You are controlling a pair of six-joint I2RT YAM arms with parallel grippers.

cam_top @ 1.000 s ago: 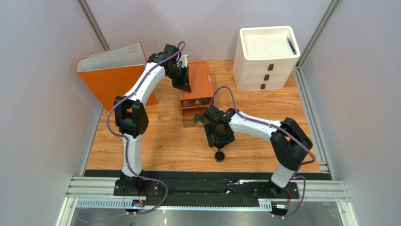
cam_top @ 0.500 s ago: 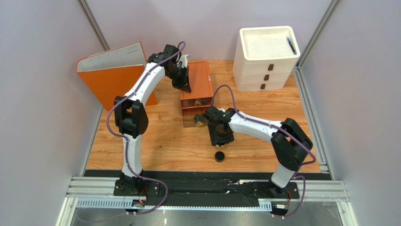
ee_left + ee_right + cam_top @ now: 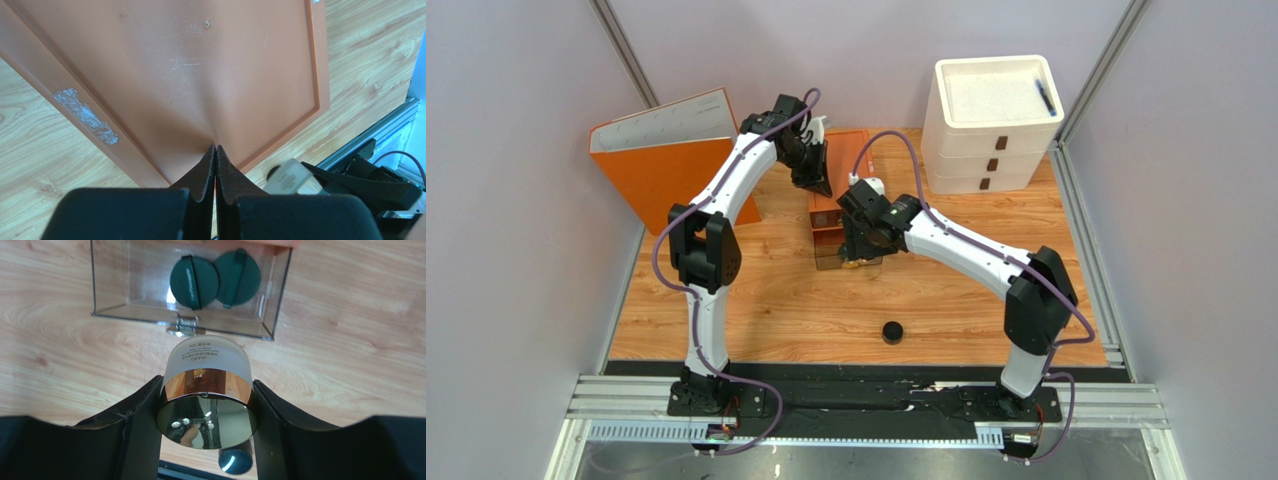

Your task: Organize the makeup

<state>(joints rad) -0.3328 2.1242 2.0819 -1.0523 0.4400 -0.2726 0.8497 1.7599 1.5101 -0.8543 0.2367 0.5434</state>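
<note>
My right gripper [image 3: 858, 252] [image 3: 207, 385] is shut on the round gold jar [image 3: 206, 360], with a frosted body and mirror lid. It holds the jar just in front of the open clear drawer [image 3: 280, 290] of the orange organizer [image 3: 854, 160]. Two dark green discs [image 3: 194, 282] lie side by side in that drawer. The small black round pot [image 3: 892, 331] stands alone on the wood near the front and shows below the jar in the right wrist view [image 3: 235, 461]. My left gripper [image 3: 818, 186] [image 3: 215, 148] is shut, its tips pressed on the organizer's orange top [image 3: 200, 75].
An orange binder [image 3: 666, 150] leans at the back left. A white drawer unit [image 3: 991, 140] stands at the back right with a black pen [image 3: 1046, 97] on top. Metal rails [image 3: 866, 400] run along the near edge.
My right arm has swung back from just behind the black pot to the organizer's open drawer. The left arm has not moved.
</note>
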